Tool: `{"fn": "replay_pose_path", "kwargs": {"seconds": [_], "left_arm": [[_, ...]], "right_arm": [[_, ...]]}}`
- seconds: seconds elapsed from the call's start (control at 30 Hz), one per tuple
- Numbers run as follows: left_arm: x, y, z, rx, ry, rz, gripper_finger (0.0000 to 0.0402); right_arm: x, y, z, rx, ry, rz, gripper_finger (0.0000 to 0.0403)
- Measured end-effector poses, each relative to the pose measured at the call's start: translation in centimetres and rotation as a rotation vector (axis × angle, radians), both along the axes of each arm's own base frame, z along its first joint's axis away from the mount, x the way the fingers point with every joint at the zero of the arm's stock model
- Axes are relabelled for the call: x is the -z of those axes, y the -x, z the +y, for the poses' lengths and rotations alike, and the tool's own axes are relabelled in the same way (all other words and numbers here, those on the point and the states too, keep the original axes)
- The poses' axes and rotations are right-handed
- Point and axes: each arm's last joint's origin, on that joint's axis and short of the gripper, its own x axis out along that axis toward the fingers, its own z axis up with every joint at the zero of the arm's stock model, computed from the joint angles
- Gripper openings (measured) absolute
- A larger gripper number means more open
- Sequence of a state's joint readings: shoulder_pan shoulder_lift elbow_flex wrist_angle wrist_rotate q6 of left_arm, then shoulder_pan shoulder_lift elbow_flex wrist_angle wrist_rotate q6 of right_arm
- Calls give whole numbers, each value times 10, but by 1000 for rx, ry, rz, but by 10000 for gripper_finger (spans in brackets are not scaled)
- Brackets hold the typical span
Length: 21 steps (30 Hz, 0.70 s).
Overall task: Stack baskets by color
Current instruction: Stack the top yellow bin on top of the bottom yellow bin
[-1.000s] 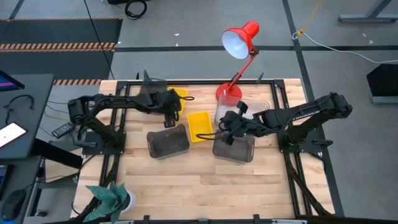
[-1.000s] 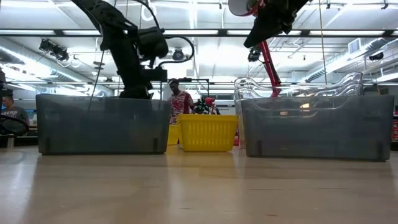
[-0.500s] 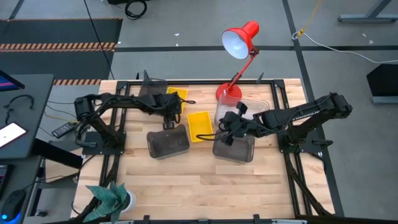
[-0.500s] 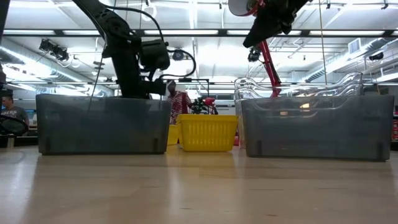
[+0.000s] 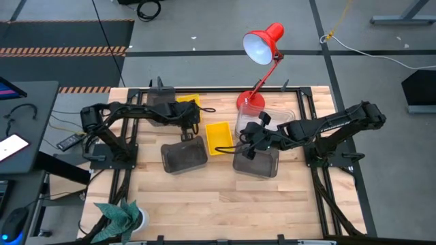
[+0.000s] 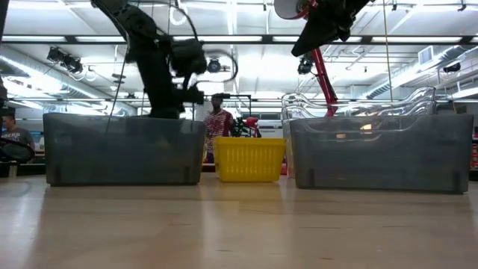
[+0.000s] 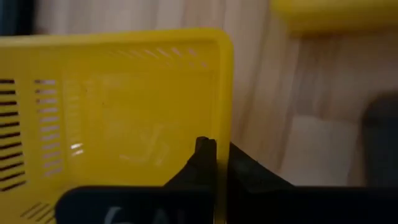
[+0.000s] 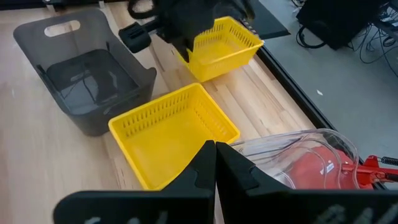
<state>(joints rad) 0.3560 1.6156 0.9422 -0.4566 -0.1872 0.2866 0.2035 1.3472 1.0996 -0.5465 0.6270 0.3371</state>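
The left gripper [image 7: 214, 163] has its jaws pinched on the wall of the far yellow basket [image 7: 118, 112], so it should lift level, then lower squarely into the other yellow basket [image 5: 219, 137].

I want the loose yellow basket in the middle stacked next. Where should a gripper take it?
Judging by its pose, grip the yellow basket by a long side wall's rim, coming from above: it sits upright with its mouth open, and its thin slotted wall fits between the fingers. The grey baskets either side crowd a sideways approach.
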Motion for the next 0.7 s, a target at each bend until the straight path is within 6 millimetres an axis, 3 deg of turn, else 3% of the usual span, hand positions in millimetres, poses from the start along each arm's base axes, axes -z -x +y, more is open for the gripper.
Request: {"fn": "replay_pose_path", "kwargs": {"seconds": [0.17,0.47,0.6,0.7], "left_arm": [[-29,-18,-24,9,-102,-41,6],[-87,-50,-71,28,-21,-248,6],[-101,-60,-93,-1,45,-344,6],[-101,-63,-102,-33,106,-380,6]], "right_arm": [[0,0,-1,14,15,-3,10],[0,3,-10,113,179,23,10],[3,13,-13,181,230,5,10],[-3,21,-15,236,273,-34,10]]}}
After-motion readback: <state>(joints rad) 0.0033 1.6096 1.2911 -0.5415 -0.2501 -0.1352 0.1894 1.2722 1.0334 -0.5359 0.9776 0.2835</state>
